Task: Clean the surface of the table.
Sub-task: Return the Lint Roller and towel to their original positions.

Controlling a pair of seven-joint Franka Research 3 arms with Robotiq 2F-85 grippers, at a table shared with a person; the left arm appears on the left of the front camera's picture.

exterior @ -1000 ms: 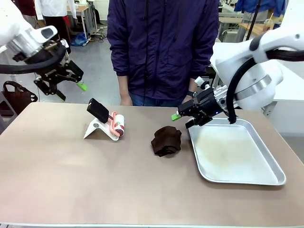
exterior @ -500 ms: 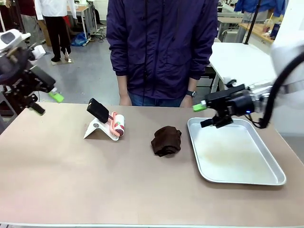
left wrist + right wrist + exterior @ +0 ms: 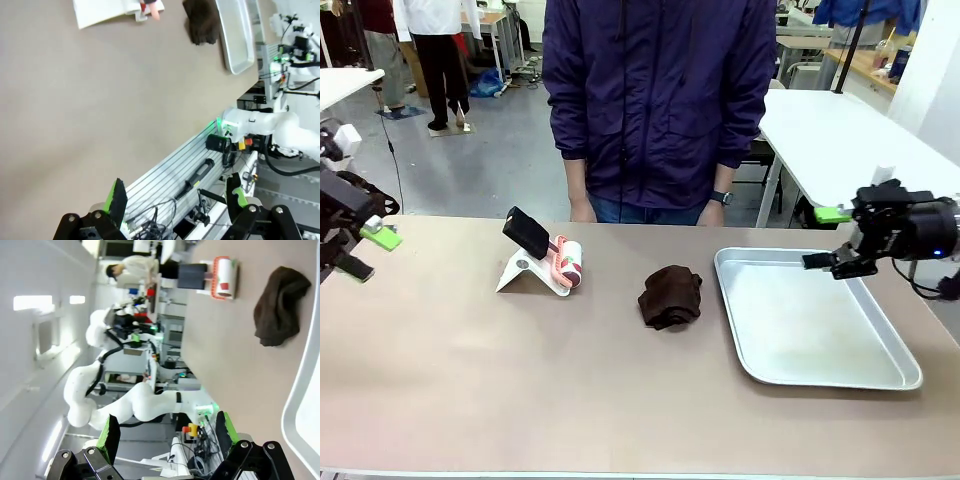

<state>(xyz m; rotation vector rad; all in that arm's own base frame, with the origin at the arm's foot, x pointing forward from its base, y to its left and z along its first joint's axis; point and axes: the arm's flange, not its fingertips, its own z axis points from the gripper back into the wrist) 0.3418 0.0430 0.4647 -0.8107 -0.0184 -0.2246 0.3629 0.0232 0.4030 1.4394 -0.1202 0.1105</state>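
Note:
The brownish-tan table (image 3: 520, 380) carries a crumpled dark brown cloth (image 3: 670, 296) near its middle. My left gripper (image 3: 368, 252) hovers open at the table's far left edge, holding nothing. My right gripper (image 3: 825, 238) stands open over the far right rim of the tray, also with nothing in it. In the left wrist view the open gripper (image 3: 175, 197) hangs past the table (image 3: 100, 100) edge, the cloth (image 3: 202, 25) far off. The right wrist view has the open gripper (image 3: 167, 434), with the cloth (image 3: 280, 305) lying on the table (image 3: 235, 365).
A lint roller (image 3: 565, 262) leans on a white stand with a black object on it, left of the cloth. A shallow silver tray (image 3: 820, 330) lies at the right. A person in a dark purple jacket (image 3: 660, 100) stands at the far edge. A white table (image 3: 840, 130) is behind right.
Both arms have drawn back outward. The left gripper moved to the table's left edge; the right gripper swung from beside the cloth to the tray's far right. Both stayed open.

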